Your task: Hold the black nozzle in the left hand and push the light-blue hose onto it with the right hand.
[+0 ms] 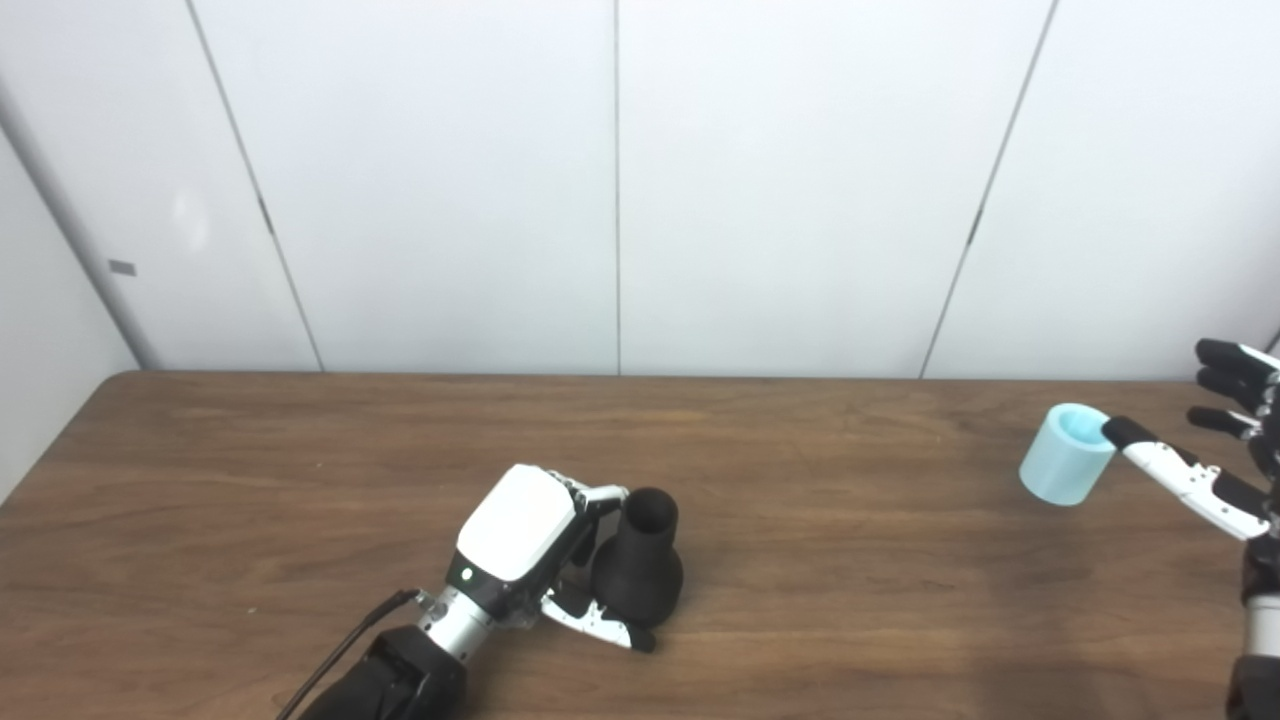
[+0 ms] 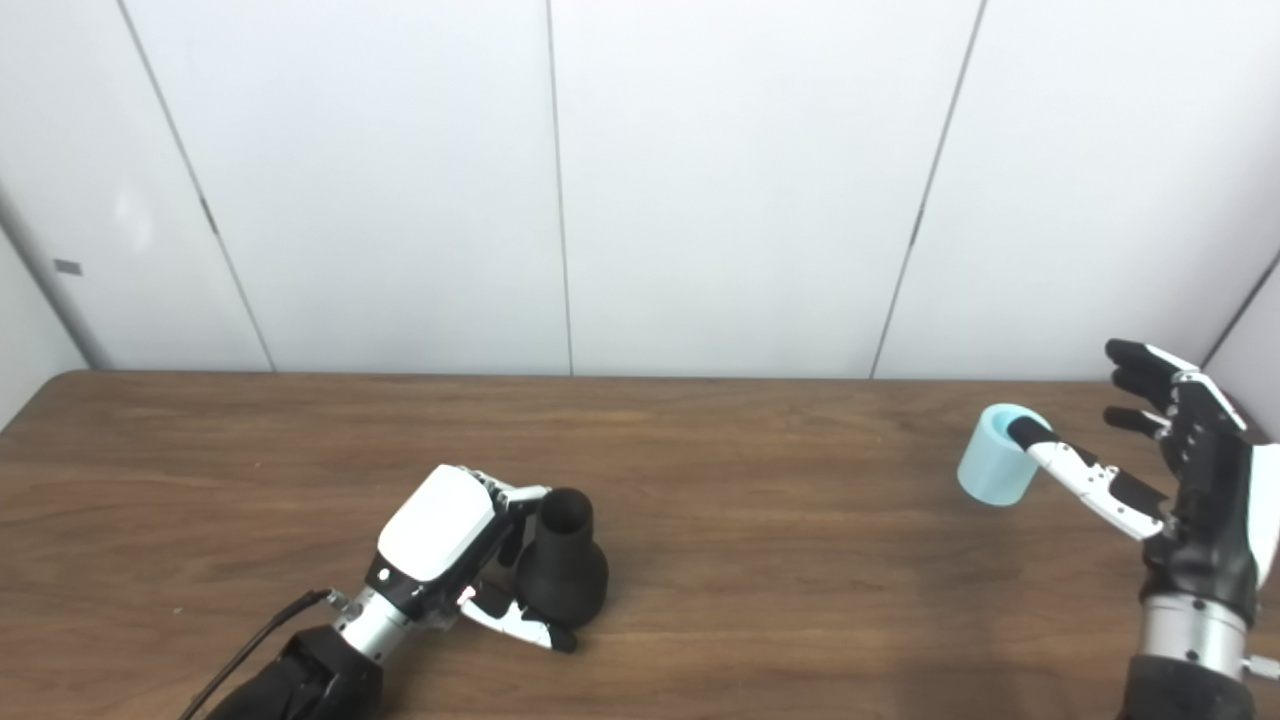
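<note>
Left robot hand [image 2: 440, 545] grips nozzle [image 2: 562, 575]; right robot hand [image 2: 1195, 480] spread, thumb hiding hose [image 2: 990, 470] rim

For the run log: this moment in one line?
left hand: around nozzle on table | right hand: open, thumb at hose | not joined

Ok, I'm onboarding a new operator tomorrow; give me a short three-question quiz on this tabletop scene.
1. True or false: the right hand has closed around the light-blue hose.
2. Which object is at the left hand: A) black nozzle, B) light-blue hose, C) nothing?
3. Fill in: the nozzle's opening points ____.

Key:
1. False; its fingers are spread, with only the thumb tip at the hose's rim.
2. A; the hand's fingers wrap the nozzle, which stands on the wooden table.
3. Up.
</note>
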